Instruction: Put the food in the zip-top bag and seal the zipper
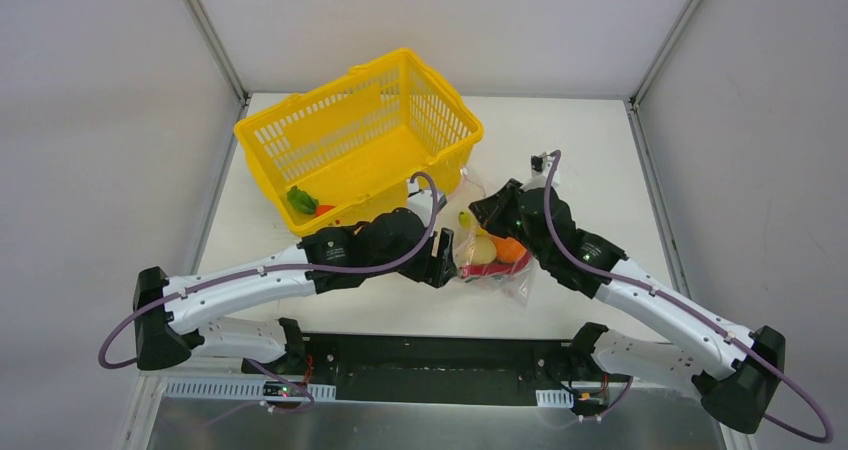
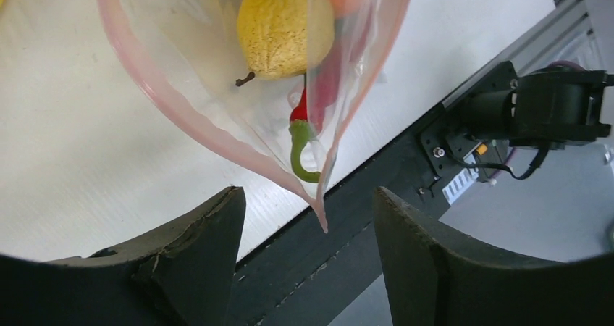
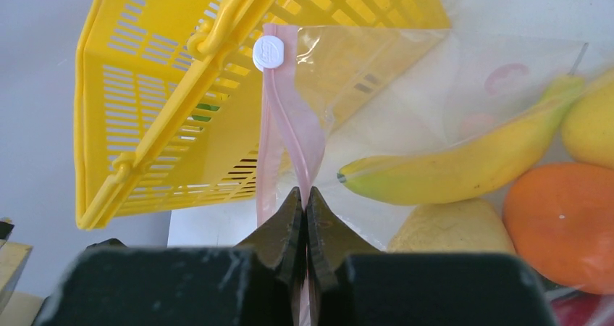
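clear bag (image 2: 190, 64) w/ fruit (image 2: 284, 29), zipper (image 3: 279, 127) unsealed

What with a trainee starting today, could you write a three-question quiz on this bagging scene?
1. True or false: the fingers of the right gripper are pinching the zipper.
2. Where is the green pepper? A) in the basket B) inside the bag C) loose on the table
3. Fill in: the left gripper has its fingers ____.
Key: 1 true; 2 A; 3 open.
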